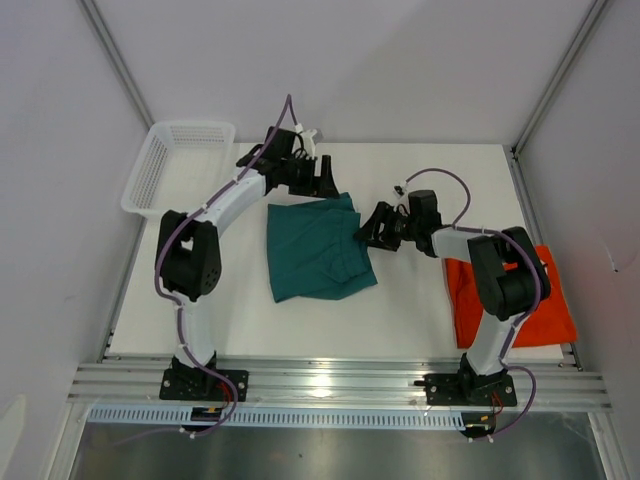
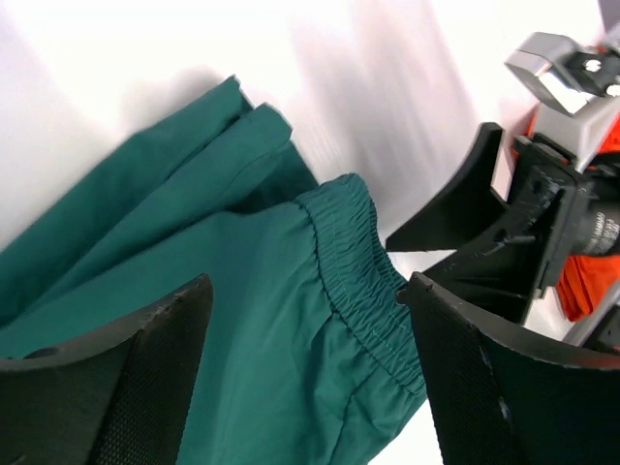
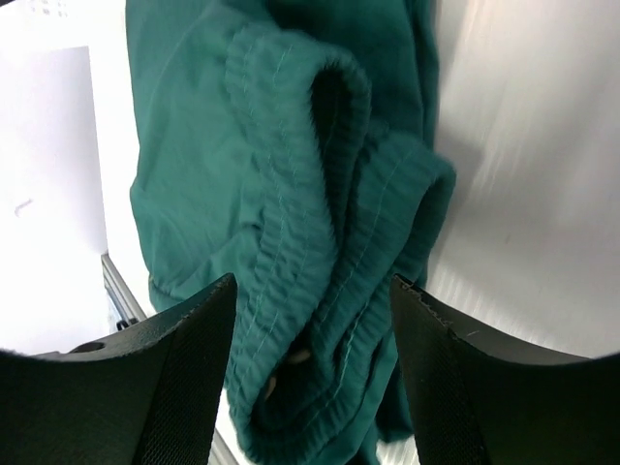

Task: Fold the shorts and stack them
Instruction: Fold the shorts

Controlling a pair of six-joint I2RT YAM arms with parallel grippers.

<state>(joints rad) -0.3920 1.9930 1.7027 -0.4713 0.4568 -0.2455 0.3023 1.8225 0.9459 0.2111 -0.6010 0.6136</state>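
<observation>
The teal green shorts [image 1: 318, 250] lie folded in the middle of the white table. My left gripper [image 1: 322, 180] hangs at their far edge, jaws open, with teal fabric [image 2: 242, 281] and the elastic waistband below the gap [image 2: 305, 320]. My right gripper [image 1: 368, 228] is at their right edge, also open; the bunched waistband [image 3: 291, 194] lies loose between its fingertips [image 3: 312, 310]. The orange-red shorts [image 1: 510, 295] lie at the right side of the table, partly hidden by the right arm. In the left wrist view the right gripper [image 2: 504, 223] and a bit of orange fabric [image 2: 586, 281] show.
A white mesh basket [image 1: 180, 165] stands at the table's far left corner. White walls and metal posts close in the table on three sides. An aluminium rail [image 1: 330, 385] with both arm bases runs along the near edge.
</observation>
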